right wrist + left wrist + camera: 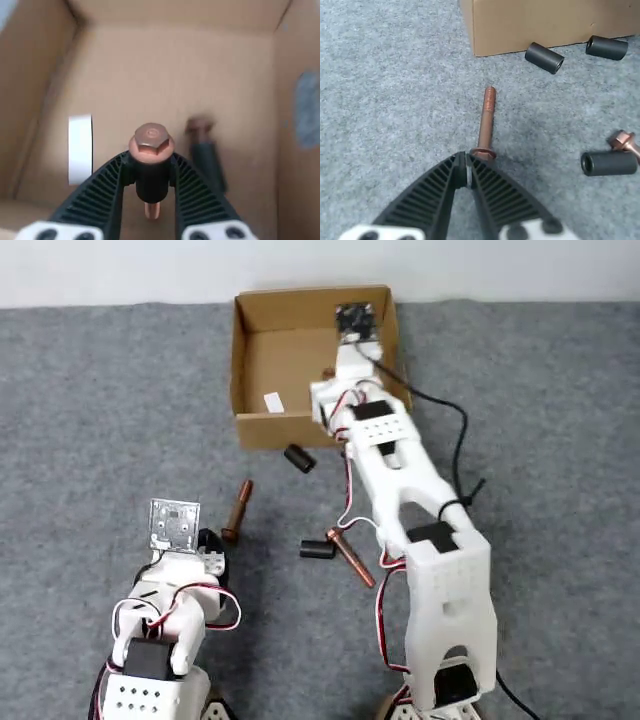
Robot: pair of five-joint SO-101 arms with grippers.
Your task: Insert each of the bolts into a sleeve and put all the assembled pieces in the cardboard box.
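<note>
Inside the cardboard box, my right gripper is shut on a copper bolt set in a black sleeve, head toward the camera. Another assembled piece lies on the box floor beside it. My left gripper is shut on the carpet, its tips against the head end of a loose copper bolt that points toward the box. A second loose bolt lies by a sleeve. Two more sleeves lie at the box's front wall.
Grey carpet covers the table. A white label sticks to the box floor. The right arm reaches over the box's front wall, with its cable trailing to the right. Open carpet lies left of the box.
</note>
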